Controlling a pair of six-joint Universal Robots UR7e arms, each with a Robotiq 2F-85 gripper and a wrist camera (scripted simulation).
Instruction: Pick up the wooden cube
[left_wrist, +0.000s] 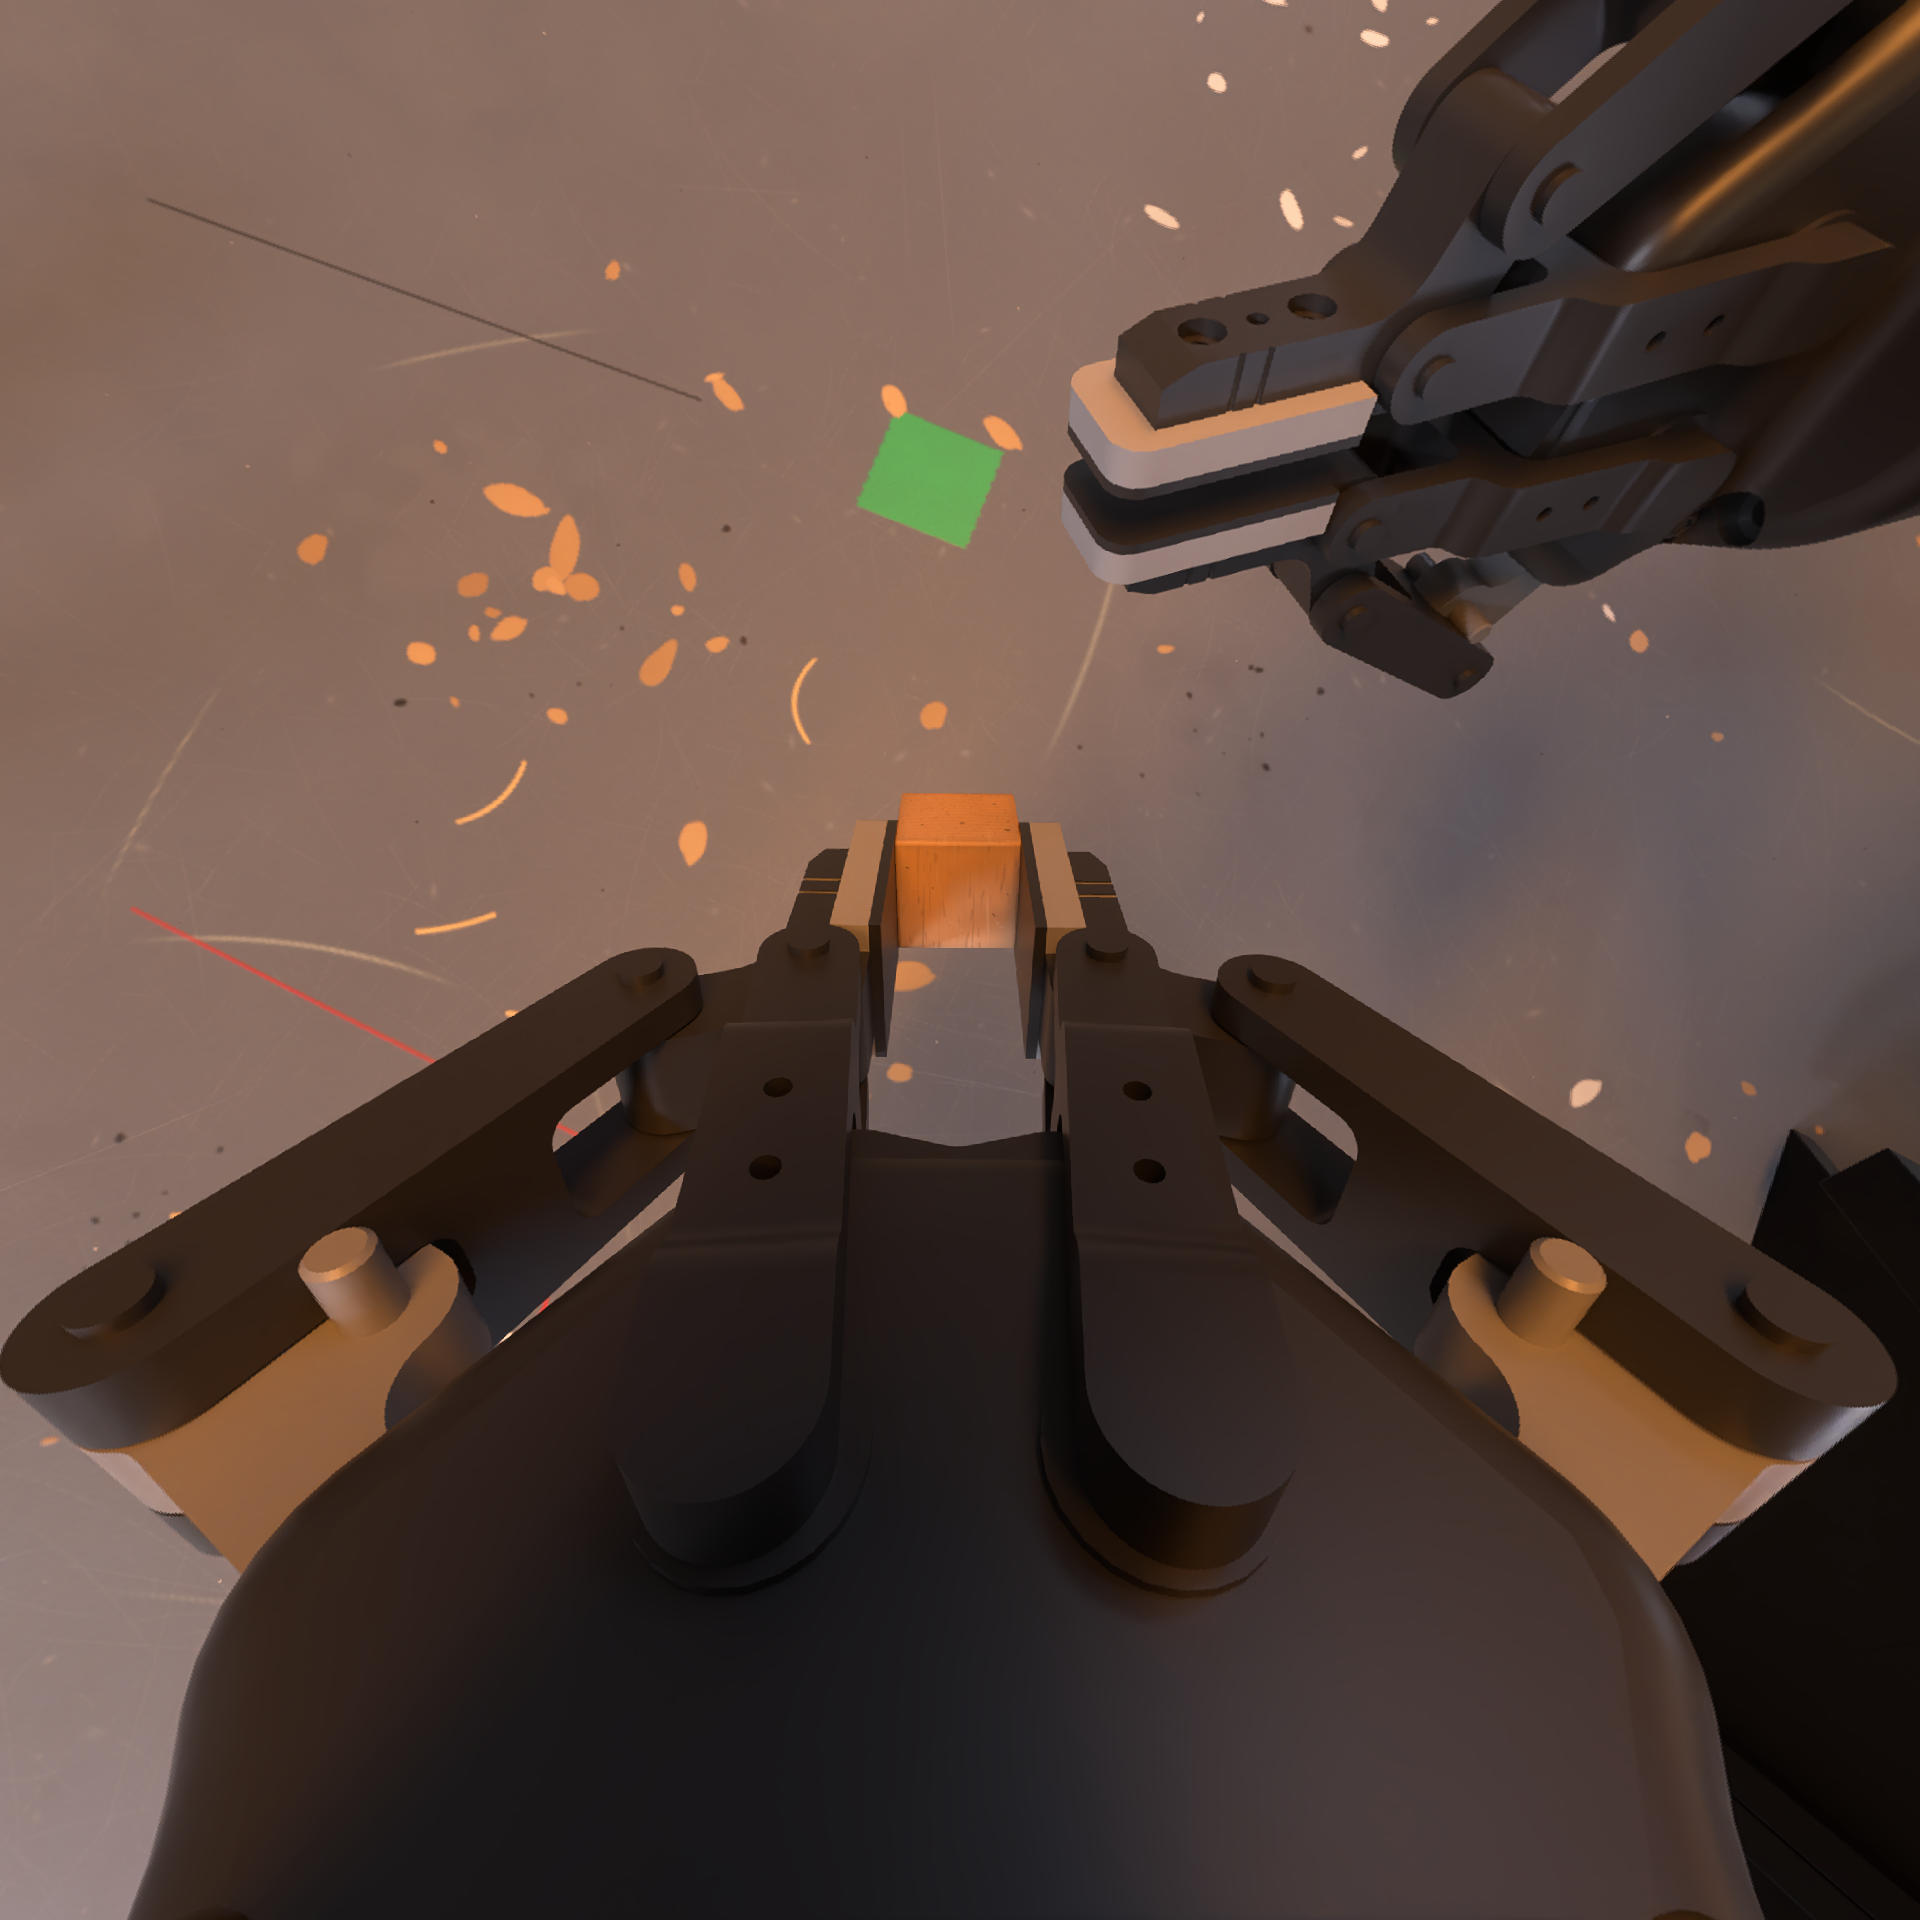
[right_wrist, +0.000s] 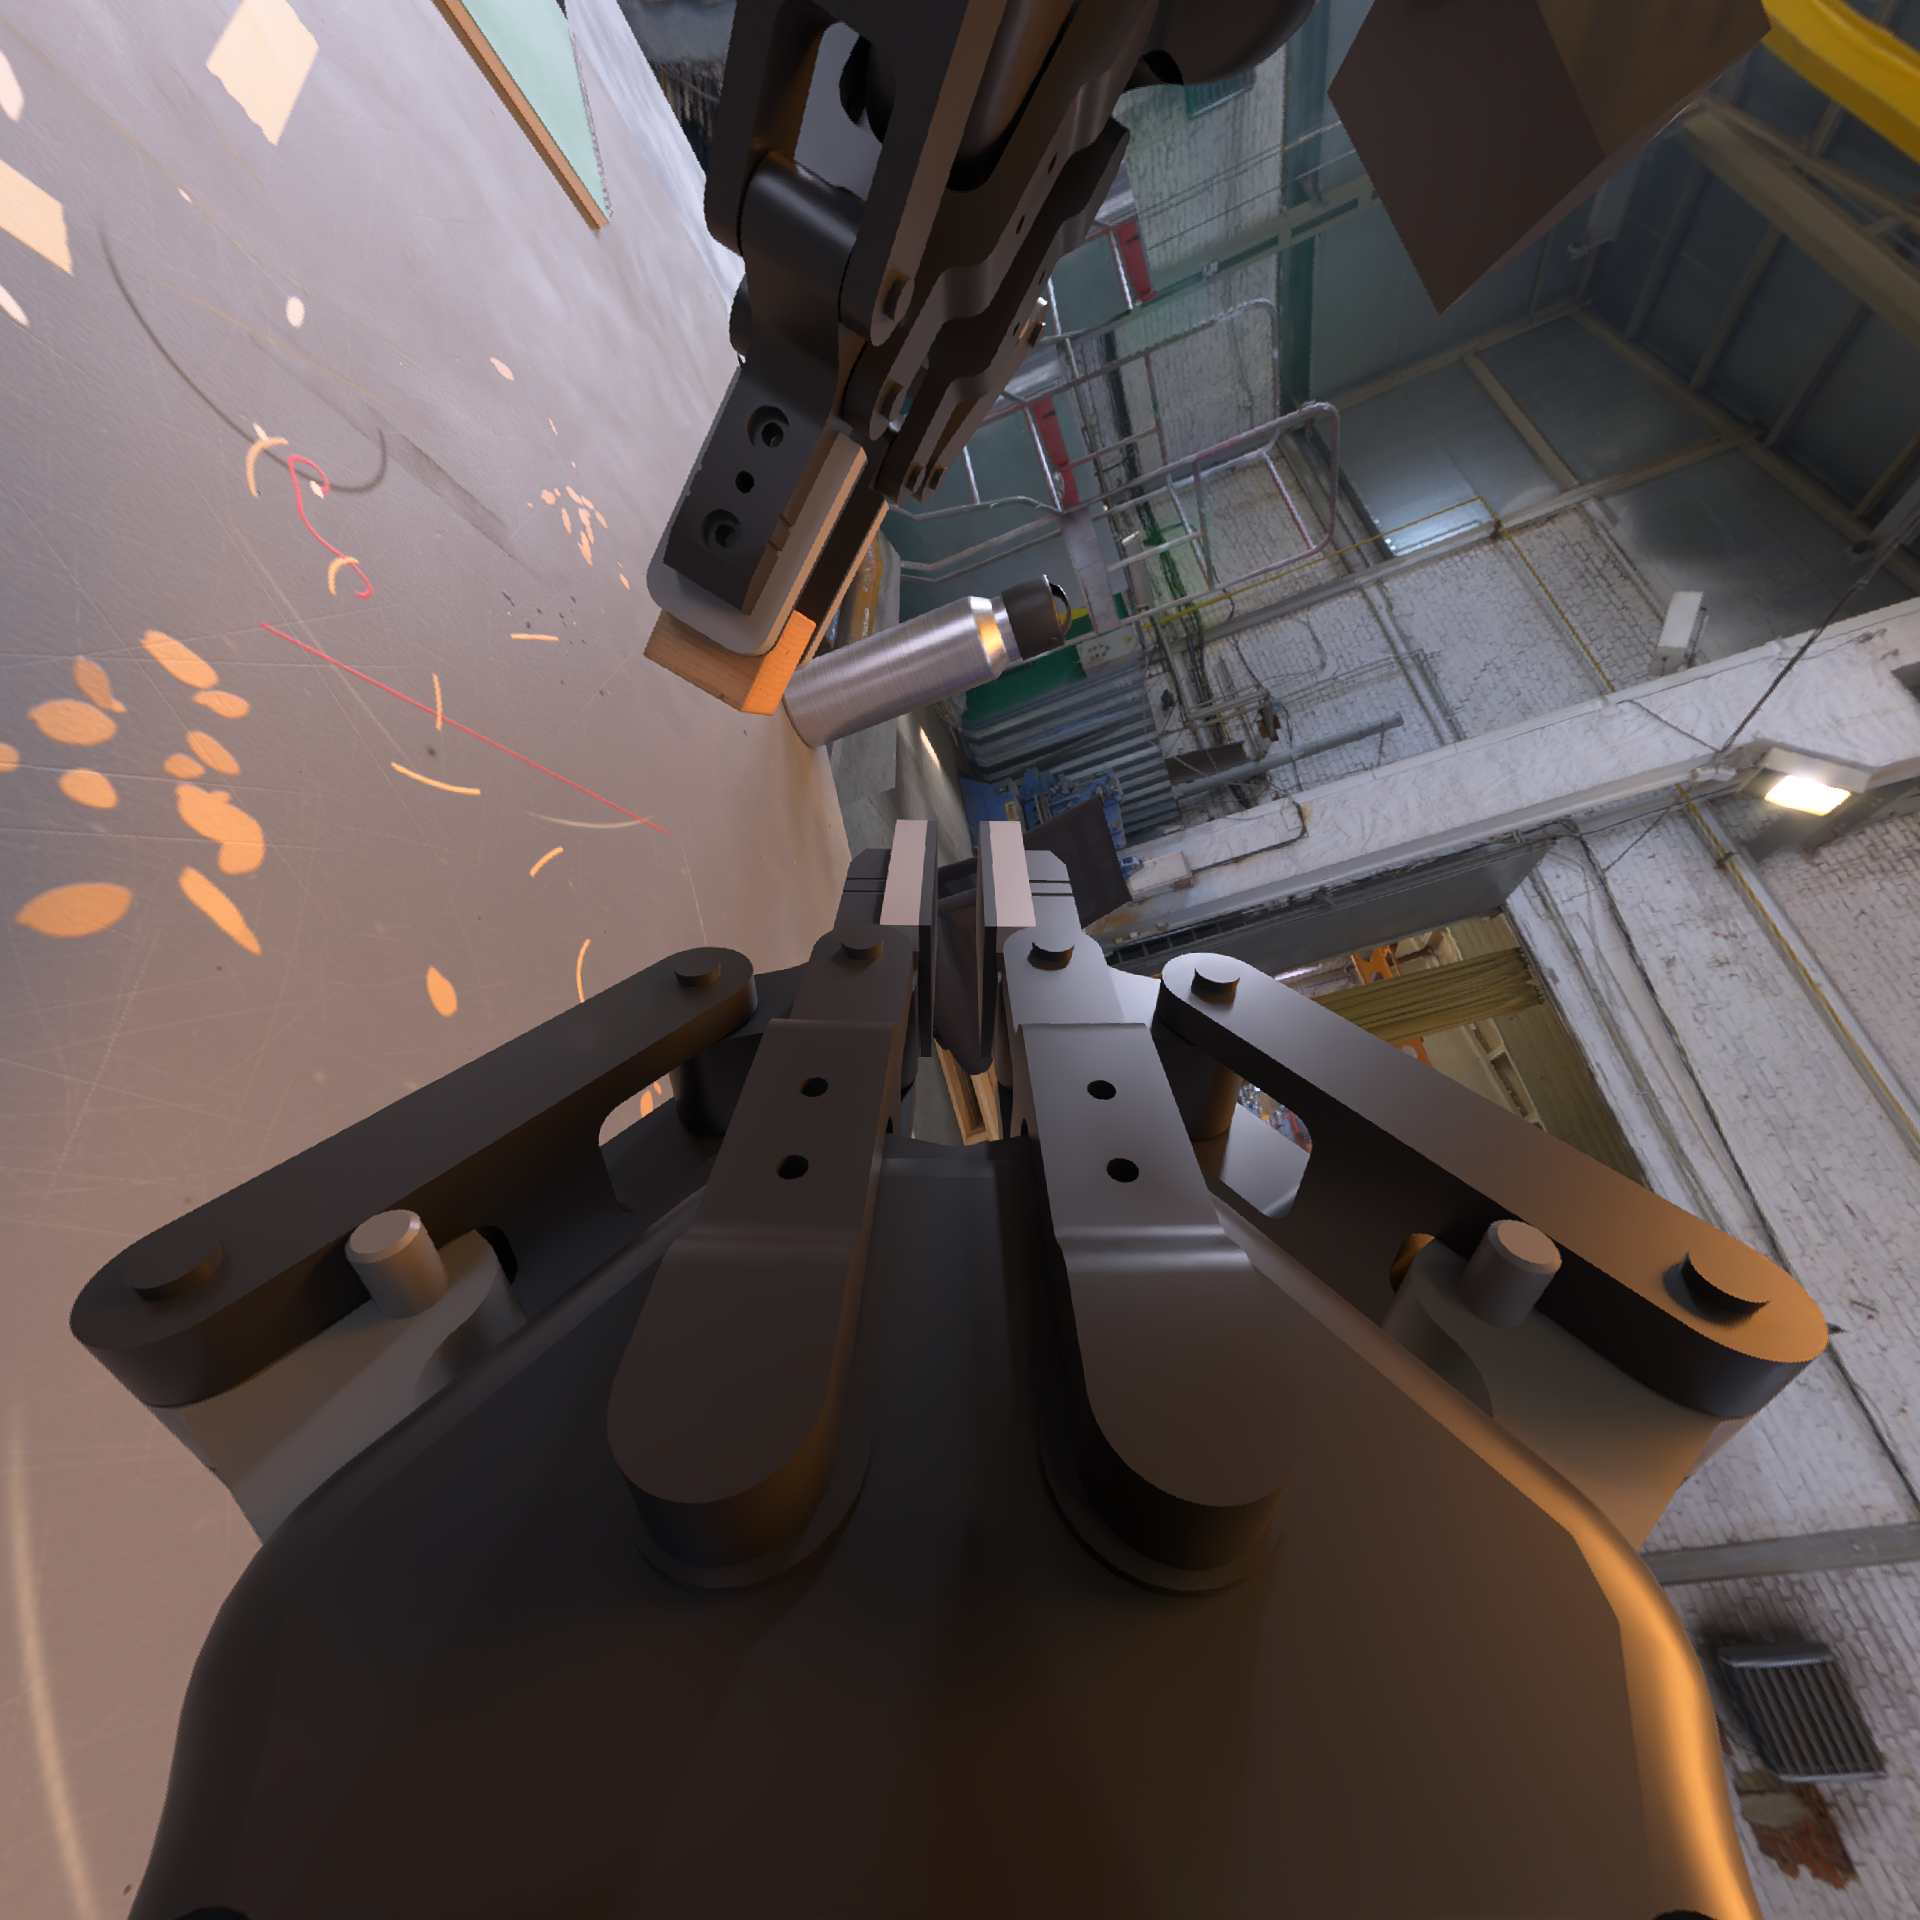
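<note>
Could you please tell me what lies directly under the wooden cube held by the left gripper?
Only speckled tabletop shows around the wooden cube in the left gripper; beneath it is hidden.

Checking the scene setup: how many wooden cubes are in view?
1. The wooden cube sits clamped between the left end effector's pads, above the table. The right wrist view shows the same cube; others may be hidden behind the end effectors.
</note>
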